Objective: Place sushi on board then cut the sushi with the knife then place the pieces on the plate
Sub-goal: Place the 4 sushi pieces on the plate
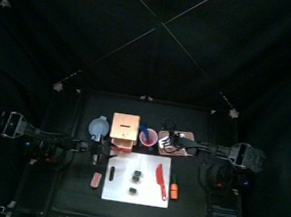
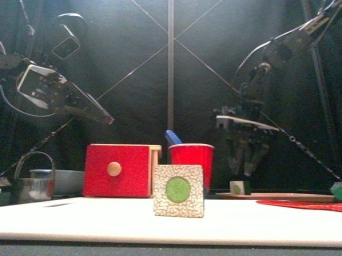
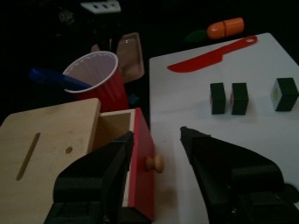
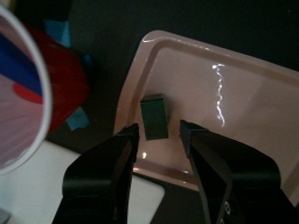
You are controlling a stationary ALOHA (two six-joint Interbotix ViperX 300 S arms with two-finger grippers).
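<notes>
On the white board [image 1: 115,184] lie three dark green sushi pieces [image 1: 136,176] and a red knife [image 1: 162,179]. In the left wrist view these pieces [image 3: 229,99] and the knife [image 3: 211,59] lie beyond the box. One piece [image 2: 178,191] stands near in the front view. Another piece [image 4: 155,111] sits on the pink tray [image 4: 239,114]. My right gripper [image 4: 160,131] hangs open just above it, a jaw at each side. My left gripper [image 3: 158,140] is open over the wooden box [image 3: 52,140], holding nothing.
A red cup [image 1: 150,136] with a blue knife stands between the box [image 1: 126,126] and the tray [image 1: 177,143]. A blue-grey bowl [image 1: 99,127] sits left of the box. A pink toy and an orange carrot lie at the board's left [image 1: 96,179] and right [image 1: 175,191].
</notes>
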